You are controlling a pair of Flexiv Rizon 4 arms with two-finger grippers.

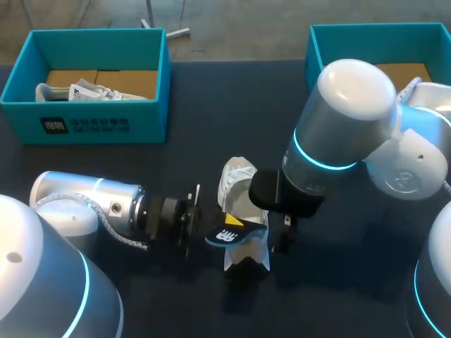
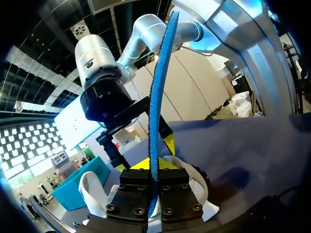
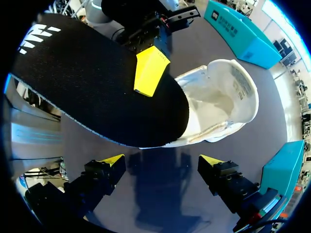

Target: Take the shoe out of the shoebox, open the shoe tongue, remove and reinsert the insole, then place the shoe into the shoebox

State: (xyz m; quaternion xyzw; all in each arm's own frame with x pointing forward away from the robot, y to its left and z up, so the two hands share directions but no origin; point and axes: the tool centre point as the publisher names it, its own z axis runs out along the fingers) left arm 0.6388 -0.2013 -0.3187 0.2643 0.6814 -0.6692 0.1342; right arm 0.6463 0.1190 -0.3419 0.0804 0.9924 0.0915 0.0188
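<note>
Lying low and flat over the table (image 1: 176,310), the left arm (image 1: 91,201) is seen coming in from the left side. The left gripper (image 2: 151,165) is clamped on the insole (image 1: 229,236), with one finger on each face. From the left wrist, the insole is seen on its thin edge, blue and standing up between the fingers. Its top is black and its bottom is blue.

The right arm (image 1: 352,120) is bent over from the right side, and its wrist is pointed down at the table. The right gripper (image 3: 162,160) is spread wide with nothing held. Dark table top is seen between its two yellow tips.

The white shoe (image 1: 236,179) is lying on the table near the middle, just under the insole and between the two grippers. It is not touched by the right gripper's fingers.

The left shoebox (image 1: 91,123) is at the far left, with a second shoe (image 1: 91,91) inside. The right shoebox (image 1: 352,32) is at the far right, partly hidden by the right arm. Both boxes are well apart from the shoe, with dark table top between them.
</note>
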